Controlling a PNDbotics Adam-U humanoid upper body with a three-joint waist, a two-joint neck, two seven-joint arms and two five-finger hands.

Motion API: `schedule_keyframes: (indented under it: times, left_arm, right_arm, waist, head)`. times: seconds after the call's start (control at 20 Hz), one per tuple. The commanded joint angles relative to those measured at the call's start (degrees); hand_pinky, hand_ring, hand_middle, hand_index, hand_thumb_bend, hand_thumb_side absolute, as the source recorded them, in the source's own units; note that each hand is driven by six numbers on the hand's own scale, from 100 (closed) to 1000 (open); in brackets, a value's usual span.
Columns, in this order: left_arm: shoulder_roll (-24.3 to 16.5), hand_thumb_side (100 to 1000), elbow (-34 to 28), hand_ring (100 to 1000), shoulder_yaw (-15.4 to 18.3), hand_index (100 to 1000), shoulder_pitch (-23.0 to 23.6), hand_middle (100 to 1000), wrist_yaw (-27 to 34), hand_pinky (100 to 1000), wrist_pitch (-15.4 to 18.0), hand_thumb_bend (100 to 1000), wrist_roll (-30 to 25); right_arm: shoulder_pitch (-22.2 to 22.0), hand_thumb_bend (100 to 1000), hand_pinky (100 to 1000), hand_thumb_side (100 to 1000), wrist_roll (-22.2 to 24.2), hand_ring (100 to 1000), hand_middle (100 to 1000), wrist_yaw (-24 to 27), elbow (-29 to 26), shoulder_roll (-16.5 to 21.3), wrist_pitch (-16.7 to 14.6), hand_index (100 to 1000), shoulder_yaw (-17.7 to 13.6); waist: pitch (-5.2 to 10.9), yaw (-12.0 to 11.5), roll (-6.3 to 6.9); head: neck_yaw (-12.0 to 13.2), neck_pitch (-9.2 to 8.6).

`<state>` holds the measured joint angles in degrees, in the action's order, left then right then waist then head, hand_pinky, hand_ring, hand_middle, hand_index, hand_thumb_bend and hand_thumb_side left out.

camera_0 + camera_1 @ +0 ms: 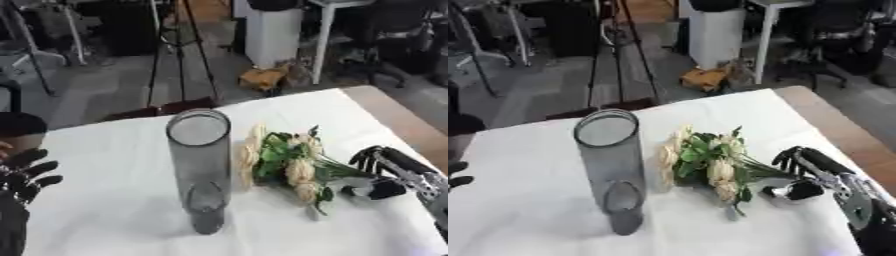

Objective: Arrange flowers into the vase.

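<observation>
The right arm comes in from the right edge of the tabletop, black with silver joints, its forearm angled inward. The right hand (378, 172) lies low, fingers curled over and thumb tucked below. The left hand (22, 182) hovers open at the left edge, fingers spread and pointing inward.

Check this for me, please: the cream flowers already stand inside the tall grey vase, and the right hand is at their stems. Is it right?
Not quite. The flowers are not in the vase; they lie on the white tablecloth beside it, on its right, and the vase holds none. The left eye view shows this. The right hand is indeed at their stems, fingers not closed around them.
</observation>
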<state>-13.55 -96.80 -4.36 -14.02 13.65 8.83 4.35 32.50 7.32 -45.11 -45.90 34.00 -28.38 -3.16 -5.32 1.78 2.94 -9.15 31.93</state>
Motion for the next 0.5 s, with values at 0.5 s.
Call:
schedule_keyframes:
  times: [0.5]
  left_arm:
    - [-0.8,796,-0.8,734,0.2,800,-0.5,745,0.3,687,0.0,1000,-0.1]
  right_arm:
    - [0.5,606,425,481,5.1,527,521,-3.1,1.4,0.3,2.1,697,0.1]
  waist:
    - [0.74,-0.1,0.71]
  head:
    - [0.3,-0.14]
